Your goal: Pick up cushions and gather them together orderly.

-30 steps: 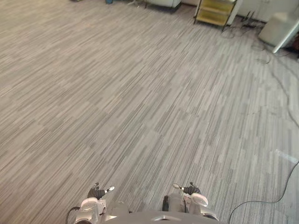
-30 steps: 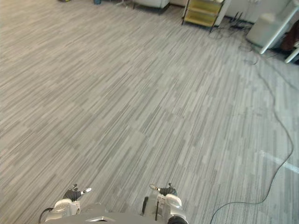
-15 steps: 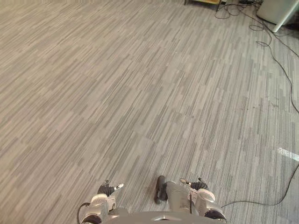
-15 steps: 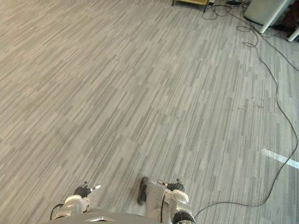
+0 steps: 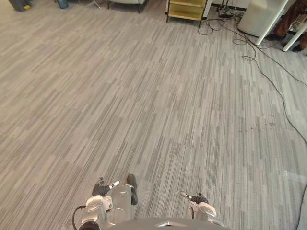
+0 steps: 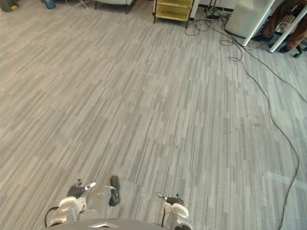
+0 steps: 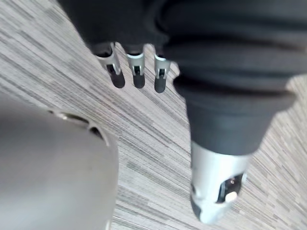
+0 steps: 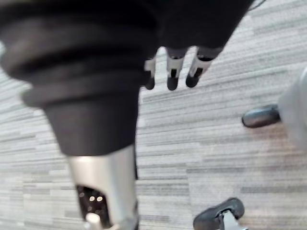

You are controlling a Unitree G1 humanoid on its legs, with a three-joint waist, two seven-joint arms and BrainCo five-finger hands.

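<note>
My left hand (image 5: 103, 186) hangs low at the bottom left over grey striped carpet (image 5: 144, 96). Its fingers (image 7: 136, 72) are straight and its thumb (image 7: 216, 191) stands apart, with nothing in it. My right hand (image 5: 194, 197) hangs low at the bottom right. Its fingers (image 8: 172, 72) are straight too, the thumb (image 8: 105, 191) is apart, and it holds nothing. Under both hands lies bare carpet.
A yellow shelf cart (image 5: 186, 9) stands at the far edge. A white box and slanted white table legs (image 5: 261, 19) are at the far right. Black cables (image 5: 268, 81) trail across the floor on the right. A pale mark (image 5: 293, 175) lies near the right edge.
The camera has moved: the whole floor picture has shifted and the far furniture is back in view. Both hands stay low and empty.
</note>
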